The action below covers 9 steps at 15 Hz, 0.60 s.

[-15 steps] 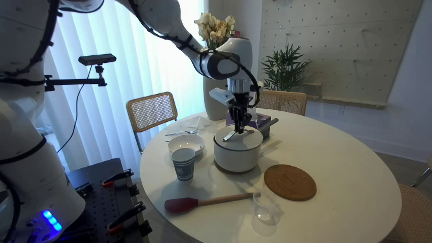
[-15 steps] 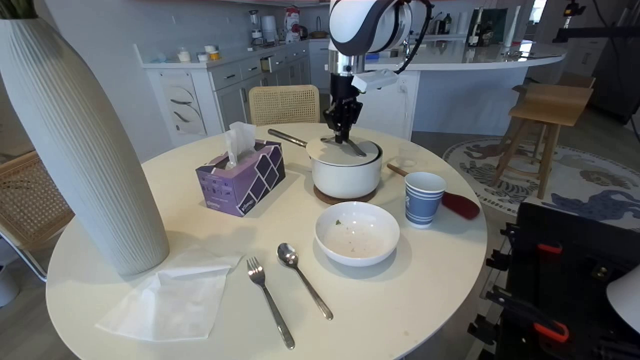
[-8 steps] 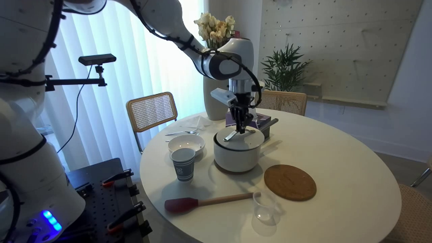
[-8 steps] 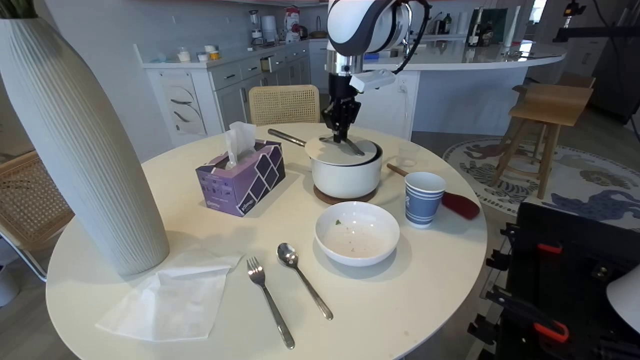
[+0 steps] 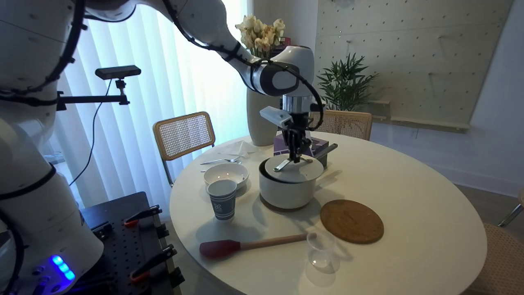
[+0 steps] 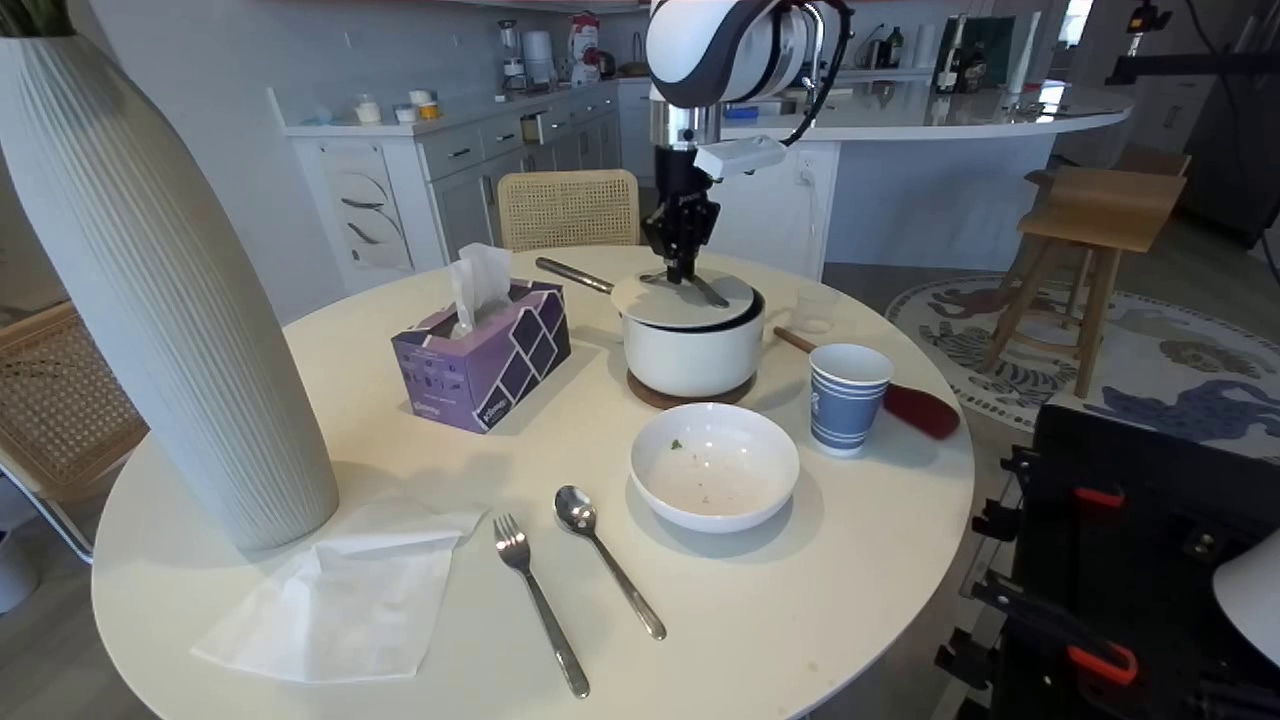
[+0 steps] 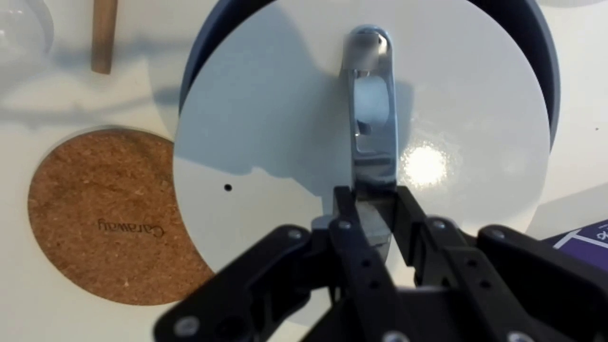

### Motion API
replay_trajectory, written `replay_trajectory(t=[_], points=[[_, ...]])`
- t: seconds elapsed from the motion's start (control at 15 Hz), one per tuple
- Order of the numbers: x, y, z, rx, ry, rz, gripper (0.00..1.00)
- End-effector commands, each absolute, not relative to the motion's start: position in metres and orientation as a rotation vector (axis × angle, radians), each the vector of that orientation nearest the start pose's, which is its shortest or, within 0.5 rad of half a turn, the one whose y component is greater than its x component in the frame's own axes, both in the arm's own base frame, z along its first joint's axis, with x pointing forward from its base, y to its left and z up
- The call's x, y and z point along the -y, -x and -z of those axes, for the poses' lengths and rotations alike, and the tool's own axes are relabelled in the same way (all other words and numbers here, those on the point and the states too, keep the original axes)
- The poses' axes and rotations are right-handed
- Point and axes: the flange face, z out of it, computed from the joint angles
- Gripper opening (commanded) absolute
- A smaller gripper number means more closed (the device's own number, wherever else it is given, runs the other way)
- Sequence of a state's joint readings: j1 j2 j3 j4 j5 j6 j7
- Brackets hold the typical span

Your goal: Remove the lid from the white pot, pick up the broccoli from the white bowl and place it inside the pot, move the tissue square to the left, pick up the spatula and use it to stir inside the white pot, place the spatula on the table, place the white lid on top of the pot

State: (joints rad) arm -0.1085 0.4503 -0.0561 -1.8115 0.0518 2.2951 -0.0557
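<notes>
The flat white lid (image 7: 304,133) sits off-centre over the white saucepan (image 5: 286,194); in the last second it has slid a little further toward the long handle (image 6: 575,275) of the pan, widening the dark crescent of open rim on the side of the paper cup (image 5: 223,200). With only green flecks (image 6: 676,445) in the white bowl (image 6: 712,520) and the spatula (image 5: 262,244) lying down, this is probably the closing step; the slide then carries the lid away from a true fit and would want reversing, though the start of a removal could look much the same. Being round, the lid has no long axis of its own; its grey metal handle (image 7: 375,164) does, running down the wrist view, one end pointing roughly at the paper cup. The gripper (image 7: 373,192) is clamped on that handle from both flanks. Whether the lid touches the rim or floats just above it I cannot tell, and the pan's inside is hidden, so the broccoli's place is unproven. Near the pan, a Caraway cork trivet (image 5: 352,221) lies on the round white table (image 5: 417,205), with a clear plastic cup (image 5: 321,250) at the end of the spatula's wooden handle. On the far side stands the Kleenex box (image 6: 475,372); well apart, the tissue square (image 6: 350,605) lies spread just beside the ribbed vase (image 6: 170,300).
</notes>
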Motion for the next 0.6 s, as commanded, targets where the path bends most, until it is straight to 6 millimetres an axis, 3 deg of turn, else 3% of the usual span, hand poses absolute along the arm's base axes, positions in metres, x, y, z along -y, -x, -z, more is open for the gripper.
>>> replay_trajectory(t=[0.0,0.53], points=[[0.1025,-0.6414,-0.3001,-0.182,3.093,-0.016,0.06],[0.1001,-0.6371,-0.3029,-0.153,3.081,-0.071,0.06]])
